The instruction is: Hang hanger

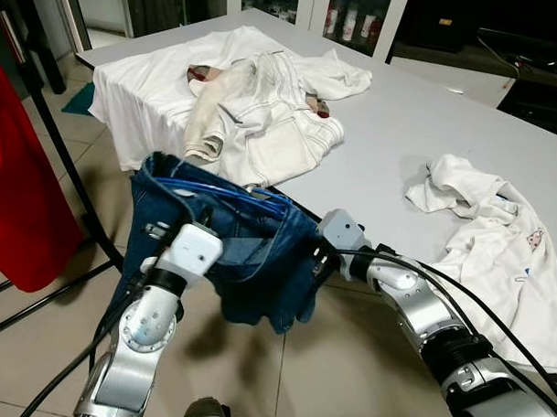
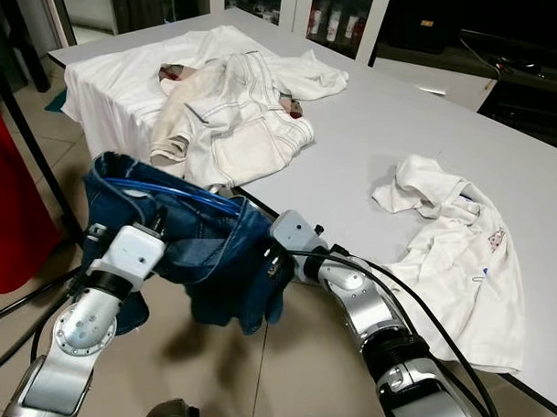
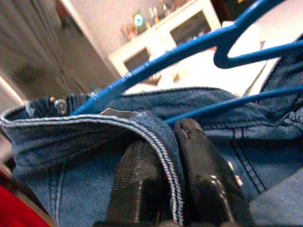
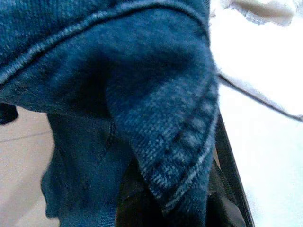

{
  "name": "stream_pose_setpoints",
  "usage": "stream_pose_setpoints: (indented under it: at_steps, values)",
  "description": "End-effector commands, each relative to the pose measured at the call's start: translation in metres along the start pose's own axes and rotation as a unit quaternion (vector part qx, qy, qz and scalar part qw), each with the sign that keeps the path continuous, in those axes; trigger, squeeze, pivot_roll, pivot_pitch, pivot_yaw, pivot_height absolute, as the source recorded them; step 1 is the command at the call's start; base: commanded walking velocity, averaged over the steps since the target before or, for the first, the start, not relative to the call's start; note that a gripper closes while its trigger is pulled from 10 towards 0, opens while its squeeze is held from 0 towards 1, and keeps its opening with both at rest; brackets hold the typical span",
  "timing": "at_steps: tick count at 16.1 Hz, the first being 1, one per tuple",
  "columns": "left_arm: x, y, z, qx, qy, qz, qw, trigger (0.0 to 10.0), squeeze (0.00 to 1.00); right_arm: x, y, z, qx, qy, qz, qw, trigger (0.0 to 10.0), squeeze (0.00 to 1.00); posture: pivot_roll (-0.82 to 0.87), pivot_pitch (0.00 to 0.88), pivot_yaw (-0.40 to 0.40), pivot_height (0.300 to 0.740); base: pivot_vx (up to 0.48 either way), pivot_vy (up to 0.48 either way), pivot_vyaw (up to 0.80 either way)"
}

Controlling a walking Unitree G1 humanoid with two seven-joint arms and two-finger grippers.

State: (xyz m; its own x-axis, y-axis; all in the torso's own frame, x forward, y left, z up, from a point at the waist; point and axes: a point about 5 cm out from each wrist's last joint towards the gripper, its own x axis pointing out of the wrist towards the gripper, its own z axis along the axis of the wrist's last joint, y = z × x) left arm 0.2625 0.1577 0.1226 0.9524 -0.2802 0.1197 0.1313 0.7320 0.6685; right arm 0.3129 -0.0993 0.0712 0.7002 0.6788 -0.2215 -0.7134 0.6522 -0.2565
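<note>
A pair of blue jeans [image 1: 253, 255] with a blue wire hanger [image 1: 227, 190] inside its open waist is held up in front of the table's near edge between my two arms. My left gripper [image 3: 165, 137] is shut on the jeans' stitched waistband, with the hanger [image 3: 199, 42] running just beyond it. My right gripper [image 4: 165, 198] is buried under a fold of denim [image 4: 156, 109] on the jeans' right side, its dark fingers closed on the cloth. In the eye views the right gripper [image 1: 310, 262] meets the denim close to the table edge.
A grey table [image 1: 394, 122] carries a heap of white and cream clothes [image 1: 256, 99] at the far left and a white shirt [image 1: 490, 229] draped over the right edge. A red garment [image 1: 21, 181] hangs at the left beside a black rack pole [image 1: 66, 152]. Tiled floor lies below.
</note>
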Motion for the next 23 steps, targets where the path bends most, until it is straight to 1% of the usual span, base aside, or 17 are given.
stream_pose_setpoints:
  at_steps: [1, 2, 3, 4, 5, 7, 8, 9, 10, 11, 12, 13, 14, 16, 20, 22, 23]
  values:
    - [0.002, -0.008, 0.020, 0.052, -0.062, -0.031, 0.996, 0.0, 0.00, 0.002, -0.007, 0.006, -0.013, 0.000, -0.009, 1.000, 0.0, 0.00, 0.22, 0.011, -0.098, 0.710, 0.000, 0.000, 0.00]
    - [0.000, -0.012, 0.020, 0.081, -0.073, -0.055, 0.993, 0.0, 0.00, 0.003, -0.008, 0.005, -0.015, 0.007, -0.010, 1.000, 0.0, 0.00, 0.22, 0.011, -0.098, 0.710, 0.000, 0.000, 0.00]
    - [-0.001, -0.013, 0.020, 0.090, -0.075, -0.064, 0.991, 0.0, 0.00, 0.003, -0.008, 0.004, -0.016, 0.010, -0.011, 1.000, 0.0, 0.00, 0.22, 0.011, -0.098, 0.710, 0.000, 0.000, 0.00]
    - [-0.006, -0.019, 0.016, 0.117, -0.077, -0.089, 0.986, 0.0, 0.00, 0.004, -0.010, 0.002, -0.019, 0.024, -0.017, 0.999, 0.0, 0.00, 0.23, 0.006, -0.095, 0.710, 0.000, 0.000, 0.00]
    - [-0.011, -0.021, 0.013, 0.124, -0.073, -0.094, 0.985, 0.0, 0.00, 0.004, -0.012, -0.002, -0.022, 0.037, -0.020, 0.999, 0.0, 0.00, 0.23, 0.006, -0.095, 0.710, 0.000, 0.000, 0.00]
    - [-0.018, -0.017, 0.007, 0.101, -0.055, -0.070, 0.991, 0.0, 0.00, 0.000, -0.013, -0.007, -0.021, 0.049, -0.012, 0.999, 0.0, 0.00, 0.23, 0.009, -0.095, 0.710, 0.000, 0.000, 0.00]
    - [-0.020, -0.011, 0.003, 0.057, -0.033, -0.035, 0.997, 0.0, 0.00, -0.003, -0.013, -0.008, -0.024, 0.048, -0.005, 0.999, 0.0, 0.00, 0.23, 0.010, -0.098, 0.710, 0.000, 0.000, 0.00]
    - [-0.023, -0.002, -0.005, 0.004, -0.006, 0.016, 1.000, 0.0, 0.00, -0.007, -0.015, -0.006, -0.030, 0.034, 0.009, 0.999, 0.0, 0.00, 0.23, 0.013, -0.099, 0.710, 0.000, 0.000, 0.00]
    - [-0.028, 0.005, -0.013, -0.046, 0.017, 0.059, 0.997, 0.0, 0.00, -0.011, -0.019, -0.003, -0.039, 0.020, 0.017, 0.999, 0.0, 0.00, 0.23, 0.013, -0.102, 0.710, 0.000, 0.000, 0.00]
    - [-0.032, 0.009, -0.020, -0.094, 0.038, 0.092, 0.991, 0.0, 0.00, -0.015, -0.024, -0.001, -0.053, 0.017, 0.019, 0.998, 0.0, 0.00, 0.23, 0.015, -0.105, 0.710, 0.000, 0.000, 0.00]
    - [-0.035, 0.011, -0.025, -0.122, 0.053, 0.109, 0.985, 0.0, 0.00, -0.019, -0.029, -0.001, -0.071, 0.021, 0.021, 0.997, 0.0, 0.00, 0.23, 0.014, -0.106, 0.710, 0.000, 0.000, 0.00]
    - [-0.036, 0.012, -0.026, -0.129, 0.057, 0.114, 0.983, 0.0, 0.00, -0.020, -0.030, -0.001, -0.076, 0.024, 0.022, 0.997, 0.0, 0.00, 0.23, 0.014, -0.106, 0.710, 0.000, 0.000, 0.00]
    - [-0.037, 0.012, -0.029, -0.139, 0.064, 0.123, 0.980, 0.0, 0.00, -0.024, -0.033, -0.004, -0.098, 0.040, 0.025, 0.994, 0.0, 0.00, 0.23, 0.017, -0.111, 0.710, 0.000, 0.000, 0.00]
    - [-0.038, 0.011, -0.028, -0.126, 0.058, 0.120, 0.983, 0.0, 0.00, -0.026, -0.034, -0.008, -0.119, 0.058, 0.031, 0.991, 0.0, 0.00, 0.23, 0.019, -0.115, 0.710, 0.000, 0.000, 0.00]
    - [-0.042, 0.011, -0.032, -0.130, 0.064, 0.124, 0.982, 0.0, 0.00, -0.025, -0.016, -0.005, -0.104, 0.022, 0.079, 0.991, 0.0, 0.00, 0.23, 0.021, -0.117, 0.710, 0.000, 0.000, 0.00]
    - [-0.044, 0.019, -0.037, -0.111, 0.063, 0.125, 0.984, 0.0, 0.00, -0.031, -0.013, -0.004, -0.099, 0.006, 0.110, 0.989, 0.0, 0.00, 0.23, 0.021, -0.117, 0.710, 0.000, 0.000, 0.00]
    - [-0.044, 0.025, -0.039, -0.100, 0.060, 0.125, 0.985, 0.0, 0.00, -0.035, -0.012, -0.007, -0.111, 0.015, 0.132, 0.985, 0.0, 0.00, 0.23, 0.020, -0.117, 0.710, 0.000, 0.000, 0.00]
